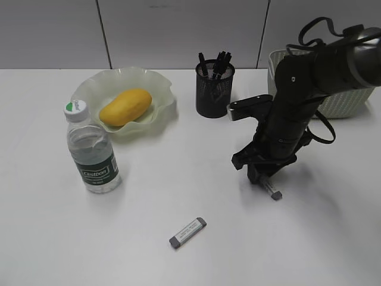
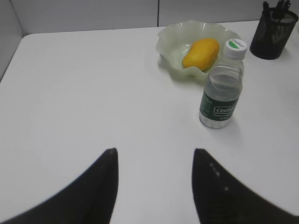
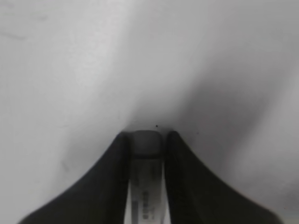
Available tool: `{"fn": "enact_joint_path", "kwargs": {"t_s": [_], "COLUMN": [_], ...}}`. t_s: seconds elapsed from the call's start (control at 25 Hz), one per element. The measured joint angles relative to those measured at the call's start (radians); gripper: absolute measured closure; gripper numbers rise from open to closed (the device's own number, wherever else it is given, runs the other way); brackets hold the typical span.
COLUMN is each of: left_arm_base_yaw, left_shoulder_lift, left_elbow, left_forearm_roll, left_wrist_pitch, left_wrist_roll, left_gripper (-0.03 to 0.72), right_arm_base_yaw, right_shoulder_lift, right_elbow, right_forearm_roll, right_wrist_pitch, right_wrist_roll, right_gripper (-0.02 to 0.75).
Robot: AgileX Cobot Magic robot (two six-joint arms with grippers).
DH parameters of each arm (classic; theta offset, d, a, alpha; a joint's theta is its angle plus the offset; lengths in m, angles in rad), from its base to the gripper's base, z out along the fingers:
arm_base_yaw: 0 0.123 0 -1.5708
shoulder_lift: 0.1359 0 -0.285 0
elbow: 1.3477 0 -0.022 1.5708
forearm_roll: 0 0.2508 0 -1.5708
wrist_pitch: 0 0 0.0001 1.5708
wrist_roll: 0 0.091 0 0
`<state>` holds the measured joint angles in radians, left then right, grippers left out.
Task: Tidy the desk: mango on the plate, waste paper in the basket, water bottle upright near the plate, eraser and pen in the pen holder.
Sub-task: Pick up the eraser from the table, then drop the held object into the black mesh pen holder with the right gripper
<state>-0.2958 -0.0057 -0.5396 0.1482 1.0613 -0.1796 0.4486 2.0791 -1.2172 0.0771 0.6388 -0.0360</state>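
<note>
Mango (image 1: 125,106) on plate (image 1: 156,83), water bottle (image 1: 91,150) before it, pen holder (image 1: 215,90) right of plate.

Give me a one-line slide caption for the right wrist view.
Right gripper closed on an eraser just above the white desk.

Pale grey smooth panelled wall (image 1: 178,30), standing behind the far edge of the white surface across the whole exterior view. Two thin dark vertical seams, one left (image 1: 103,33) and one right (image 1: 262,33), divided it into three panels. The left wrist view showed the same wall (image 2: 84,14), one seam (image 2: 158,13), and a grey side panel (image 2: 7,42) at the left.
</note>
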Motion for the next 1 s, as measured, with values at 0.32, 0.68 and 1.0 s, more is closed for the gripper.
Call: {"fn": "enact_joint_path", "kwargs": {"t_s": [0.32, 0.68, 1.0], "left_arm_base_yaw": [0.000, 0.000, 0.000], "left_shoulder_lift": [0.000, 0.000, 0.000], "left_elbow": [0.000, 0.000, 0.000], "left_forearm_roll": [0.000, 0.000, 0.000], "left_wrist_pitch": [-0.001, -0.001, -0.001], "left_wrist_roll": [0.000, 0.000, 0.000], "left_gripper": [0.307, 0.322, 0.372], "right_arm_base_yaw": [0.000, 0.000, 0.000], "right_shoulder_lift": [-0.107, -0.132, 0.100], "right_elbow": [-0.012, -0.029, -0.129], "right_forearm_roll": [-0.006, -0.009, -0.041], "right_wrist_pitch": [-0.248, -1.267, -1.271], "right_wrist_roll": [0.001, 0.001, 0.001], "right_gripper": [0.574, 0.574, 0.570]}}
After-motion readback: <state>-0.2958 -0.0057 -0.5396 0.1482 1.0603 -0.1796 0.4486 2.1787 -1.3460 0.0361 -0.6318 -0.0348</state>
